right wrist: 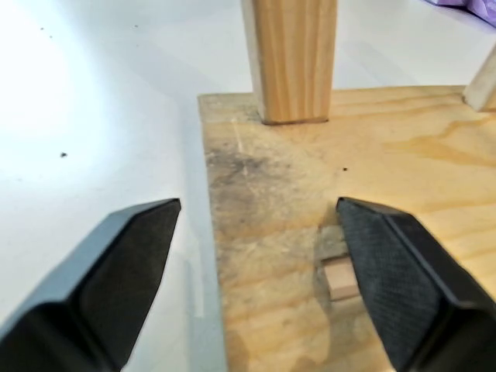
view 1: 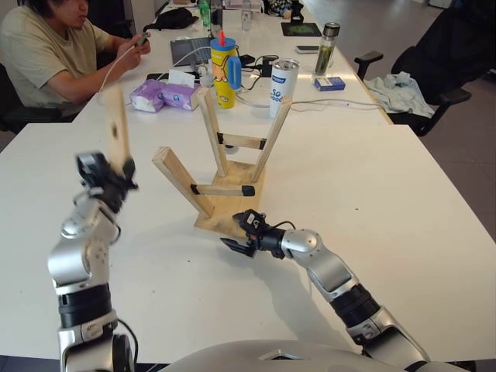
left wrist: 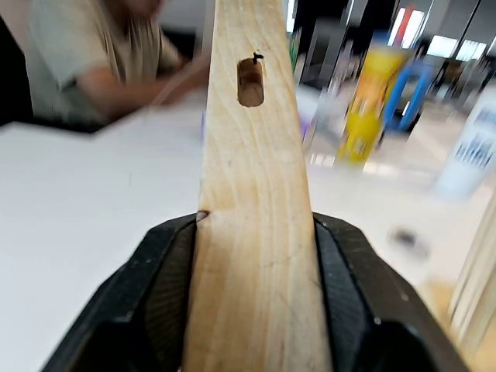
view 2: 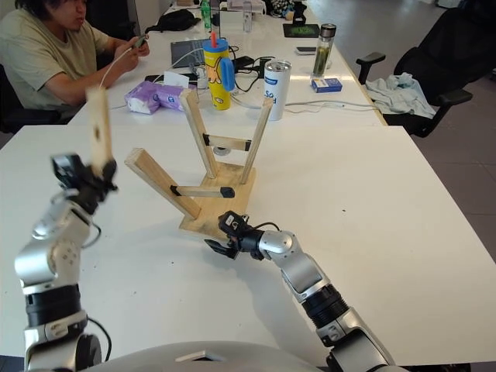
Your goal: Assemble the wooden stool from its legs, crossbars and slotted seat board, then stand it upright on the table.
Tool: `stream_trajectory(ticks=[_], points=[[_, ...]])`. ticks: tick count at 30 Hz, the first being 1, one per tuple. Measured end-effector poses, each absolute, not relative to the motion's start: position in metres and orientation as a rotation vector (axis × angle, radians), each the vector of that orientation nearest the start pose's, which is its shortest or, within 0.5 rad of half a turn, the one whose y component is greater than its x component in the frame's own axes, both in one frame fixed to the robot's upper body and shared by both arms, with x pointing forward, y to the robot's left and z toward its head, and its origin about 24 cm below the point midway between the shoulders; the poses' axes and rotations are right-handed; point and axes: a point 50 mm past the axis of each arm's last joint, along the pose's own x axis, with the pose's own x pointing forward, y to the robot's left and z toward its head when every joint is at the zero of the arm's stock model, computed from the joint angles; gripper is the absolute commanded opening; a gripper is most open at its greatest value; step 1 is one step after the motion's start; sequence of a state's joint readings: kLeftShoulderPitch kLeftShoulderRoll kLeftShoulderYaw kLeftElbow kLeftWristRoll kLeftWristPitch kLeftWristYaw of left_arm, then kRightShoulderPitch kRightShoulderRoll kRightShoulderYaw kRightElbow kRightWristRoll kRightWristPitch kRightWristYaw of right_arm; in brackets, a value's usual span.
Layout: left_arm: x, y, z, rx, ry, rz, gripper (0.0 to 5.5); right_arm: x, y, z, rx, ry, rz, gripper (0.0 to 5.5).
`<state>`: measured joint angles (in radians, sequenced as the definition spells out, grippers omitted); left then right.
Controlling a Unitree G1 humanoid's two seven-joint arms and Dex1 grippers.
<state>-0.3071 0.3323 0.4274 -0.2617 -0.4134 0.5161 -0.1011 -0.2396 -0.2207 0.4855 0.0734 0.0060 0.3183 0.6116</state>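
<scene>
Wooden stool part-built, lying upside down: pale plywood slotted seat board flat on white surface, three light wooden legs socketed in, one black-ended crossbar joining two of them, another fixed to the third only, its far end free. Fourth leg, pale wood with drilled hole, held upright, clenched in left gripper, well apart from board. Right gripper released, spread wide, empty, at board's near edge beside vacant slot. Left to do, by my judgement: seat fourth leg, fit any remaining crossbars, flip stool upright.

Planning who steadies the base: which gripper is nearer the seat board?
Right. The right gripper sits open at the seat board's near edge; the left gripper holds a leg raised, off to its left.
</scene>
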Motion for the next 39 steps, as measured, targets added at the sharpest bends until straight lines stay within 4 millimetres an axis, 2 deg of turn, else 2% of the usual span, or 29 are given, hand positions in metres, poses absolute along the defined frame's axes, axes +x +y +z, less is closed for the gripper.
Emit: stream_trajectory(ticks=[4, 6, 8, 13, 16, 20, 25, 32, 36, 39], points=[[0.275, 0.256, 0.254, -0.157, -0.505, -0.063, 2.04, 0.253, -0.057, 0.026, -0.303, 0.304, 1.044, 3.75], [0.275, 0.246, 0.273, -0.191, -0.547, -0.181, 2.04, 0.257, -0.057, 0.025, -0.327, 0.292, 1.03, 3.75], [0.275, 0.227, 0.281, -0.227, -0.536, -0.329, 2.04, 0.264, -0.058, 0.024, -0.362, 0.278, 0.999, 3.75], [0.27, 0.188, 0.281, -0.302, -0.469, -0.579, 2.04, 0.278, -0.061, 0.023, -0.421, 0.234, 0.95, 3.75], [0.267, 0.176, 0.283, -0.326, -0.446, -0.672, 2.04, 0.279, -0.062, 0.025, -0.409, 0.205, 0.947, 3.75], [0.258, 0.164, 0.283, -0.362, -0.395, -0.823, 2.04, 0.257, -0.073, 0.033, -0.279, 0.193, 0.971, 3.75], [0.243, 0.155, 0.28, -0.358, -0.287, -1.041, 2.04, 0.232, -0.092, 0.073, -0.054, 0.187, 1.049, 3.75], [0.226, 0.149, 0.244, -0.417, -0.039, -1.301, 2.04, 0.203, -0.147, 0.103, 0.41, 0.367, 1.248, 3.75], [0.219, 0.141, 0.211, -0.488, 0.132, -1.413, 2.04, 0.203, -0.18, 0.132, 0.65, 0.328, 1.336, 3.75], [0.213, 0.137, 0.187, -0.546, 0.27, -1.484, 2.04, 0.208, -0.192, 0.161, 0.753, 0.235, 1.405, 3.75]])
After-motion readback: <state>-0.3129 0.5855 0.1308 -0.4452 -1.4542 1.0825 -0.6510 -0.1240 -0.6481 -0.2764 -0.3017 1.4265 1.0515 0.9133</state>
